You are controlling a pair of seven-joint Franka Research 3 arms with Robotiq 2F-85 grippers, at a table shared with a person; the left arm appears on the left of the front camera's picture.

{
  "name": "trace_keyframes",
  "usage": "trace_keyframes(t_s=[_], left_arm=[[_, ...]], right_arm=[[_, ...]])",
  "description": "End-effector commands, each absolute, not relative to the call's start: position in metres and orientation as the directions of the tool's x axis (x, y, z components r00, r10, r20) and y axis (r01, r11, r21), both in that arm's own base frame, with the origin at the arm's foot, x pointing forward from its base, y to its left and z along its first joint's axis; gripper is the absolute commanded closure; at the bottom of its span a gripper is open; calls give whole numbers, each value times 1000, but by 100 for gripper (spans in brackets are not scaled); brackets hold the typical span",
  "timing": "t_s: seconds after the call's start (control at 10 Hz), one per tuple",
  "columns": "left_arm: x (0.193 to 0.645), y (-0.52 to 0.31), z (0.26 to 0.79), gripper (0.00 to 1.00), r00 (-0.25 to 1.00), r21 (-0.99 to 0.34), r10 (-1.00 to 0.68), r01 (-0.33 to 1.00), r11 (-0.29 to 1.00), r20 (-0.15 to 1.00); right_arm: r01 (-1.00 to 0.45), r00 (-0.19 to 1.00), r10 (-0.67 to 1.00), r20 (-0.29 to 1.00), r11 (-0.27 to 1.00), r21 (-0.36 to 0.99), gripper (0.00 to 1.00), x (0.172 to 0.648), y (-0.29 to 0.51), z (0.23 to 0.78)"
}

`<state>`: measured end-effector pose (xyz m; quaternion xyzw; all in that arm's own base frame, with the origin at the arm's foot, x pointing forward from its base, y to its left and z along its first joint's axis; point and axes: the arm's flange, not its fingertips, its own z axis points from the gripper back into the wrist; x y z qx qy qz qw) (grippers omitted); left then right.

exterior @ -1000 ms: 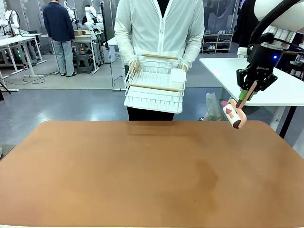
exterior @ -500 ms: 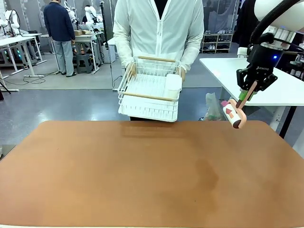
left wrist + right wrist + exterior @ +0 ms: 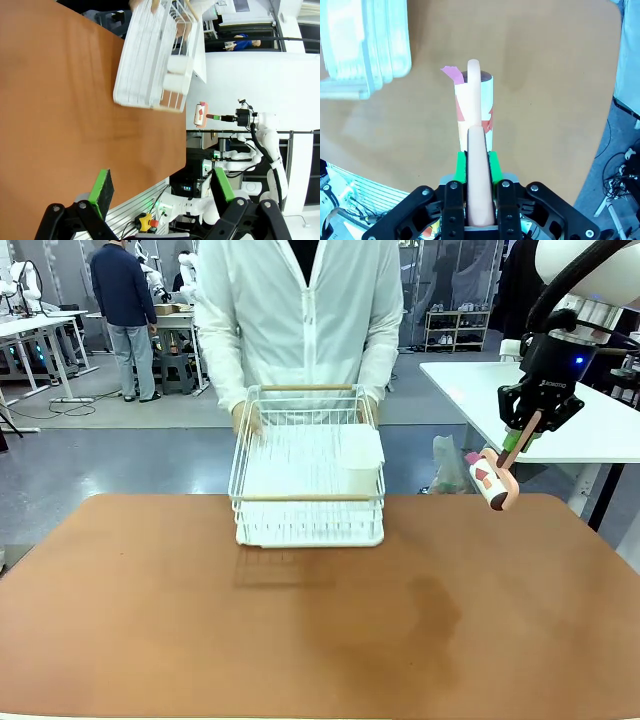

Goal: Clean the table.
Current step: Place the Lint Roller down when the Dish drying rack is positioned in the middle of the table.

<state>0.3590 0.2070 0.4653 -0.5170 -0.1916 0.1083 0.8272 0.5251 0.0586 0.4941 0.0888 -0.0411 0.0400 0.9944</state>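
Partly hidden hands (image 3: 245,420) behind rack (image 3: 308,475)

Bright, even overhead light; soft shadow under the dish rack (image 3: 309,480); wrist views bend at edges.

Three cameras: one fixed at the robot's edge, one on each wrist.

The front view looks down at a slant across the table (image 3: 150,620) toward the person (image 3: 300,320) at the far side, with the right gripper (image 3: 521,436) at upper right of the frame. The left wrist view is rolled sideways and sits well back: the tabletop fills its left half, the left gripper (image 3: 162,192) rises from the bottom edge, and the white dish rack (image 3: 155,60) lies at top centre. The right wrist view looks steeply down, close along the lint roller (image 3: 475,110). All three share rack, roller and tabletop.
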Motion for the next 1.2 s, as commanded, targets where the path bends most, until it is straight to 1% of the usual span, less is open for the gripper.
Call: trace_keyframes(t_s=[0.0, 1.1], left_arm=[[356, 209, 466, 0, 906, -899, 366, 36, 436, 214], [356, 209, 466, 0, 906, -899, 366, 36, 436, 214]], right_arm=[[-92, 993, 78, 88, 981, 173, 79, 523, 61, 497], [-92, 993, 78, 88, 981, 173, 79, 523, 61, 497]])
